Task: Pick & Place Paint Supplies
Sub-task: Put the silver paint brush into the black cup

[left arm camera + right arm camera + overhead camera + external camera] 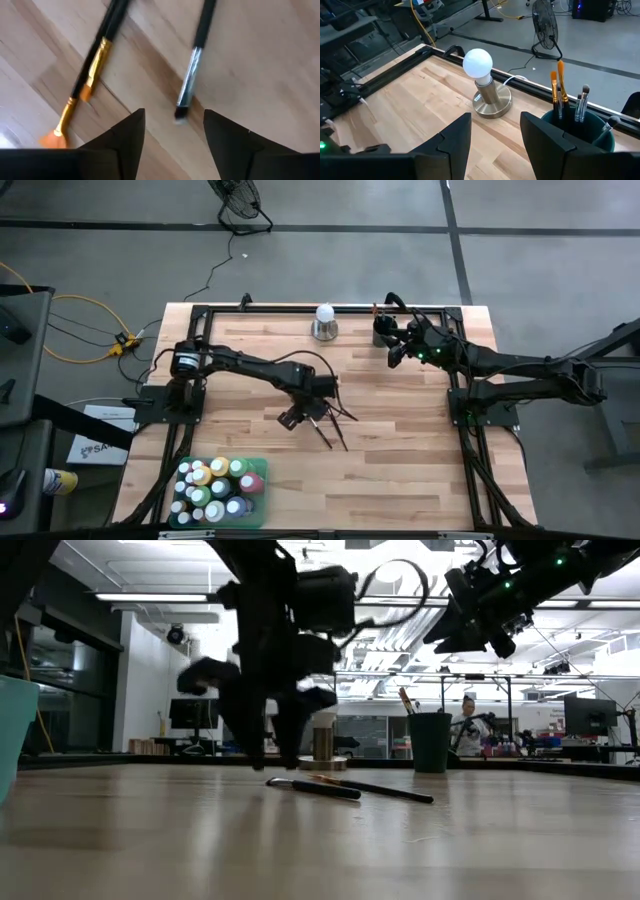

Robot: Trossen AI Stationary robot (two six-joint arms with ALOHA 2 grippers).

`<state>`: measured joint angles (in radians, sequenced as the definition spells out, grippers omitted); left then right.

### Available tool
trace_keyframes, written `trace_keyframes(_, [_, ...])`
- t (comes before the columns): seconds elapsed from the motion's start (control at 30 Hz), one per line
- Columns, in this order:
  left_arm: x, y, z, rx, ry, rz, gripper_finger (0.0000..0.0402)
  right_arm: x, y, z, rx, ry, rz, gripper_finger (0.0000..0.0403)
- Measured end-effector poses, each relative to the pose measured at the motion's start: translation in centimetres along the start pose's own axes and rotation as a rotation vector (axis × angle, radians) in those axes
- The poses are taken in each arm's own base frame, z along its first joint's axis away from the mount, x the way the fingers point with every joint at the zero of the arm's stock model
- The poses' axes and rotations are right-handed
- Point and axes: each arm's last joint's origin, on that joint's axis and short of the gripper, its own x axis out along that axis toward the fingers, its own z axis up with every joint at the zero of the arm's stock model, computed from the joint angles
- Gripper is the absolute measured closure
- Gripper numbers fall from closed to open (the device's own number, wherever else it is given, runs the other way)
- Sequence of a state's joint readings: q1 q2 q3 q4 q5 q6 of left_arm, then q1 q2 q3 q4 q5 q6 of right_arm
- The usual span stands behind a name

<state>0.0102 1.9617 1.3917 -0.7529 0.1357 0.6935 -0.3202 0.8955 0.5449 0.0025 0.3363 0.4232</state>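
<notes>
No writing can be read on anything on the table. The left gripper (174, 131) hovers over the counter (400, 460) with fingers (127, 135) spread and holding nothing. A silver-ferruled brush (192, 70) lies flat, its tip between them and its handle running away. A gold-ferruled brush (85, 85) lies beside one finger, nearly parallel. The right gripper (495, 135), fingers apart and holding nothing, hovers near the dark green cup (580, 130).

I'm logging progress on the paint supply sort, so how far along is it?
Done: several brushes already stand in the dark green cup, and the paint bottles sit in the green tray. In hand: nothing; the left tool hangs open over loose brushes lying mid-table, while the right tool waits open near the cup. Left: those loose brushes.
</notes>
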Motion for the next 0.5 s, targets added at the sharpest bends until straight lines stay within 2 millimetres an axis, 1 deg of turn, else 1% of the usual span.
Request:
trace_keyframes(0.07, [0.2,-0.1,-0.1,0.012,0.019,-0.002,0.0202,0.0,0.0,0.0,0.001,0.0,0.002,0.0238])
trace_keyframes(0.17, [0.8,0.0,0.5,0.033,-0.004,0.026,0.0201,0.0,0.0,0.0,0.001,0.004,0.001,0.0238])
trace_keyframes(0.3, [1.2,-0.1,0.3,0.055,0.015,0.011,0.0201,0.0,0.0,0.0,0.001,0.005,0.001,0.0238])
trace_keyframes(0.5, [1.8,-0.1,0.2,0.045,0.036,-0.005,0.0201,0.0,0.0,0.0,0.014,0.001,0.003,0.0238])
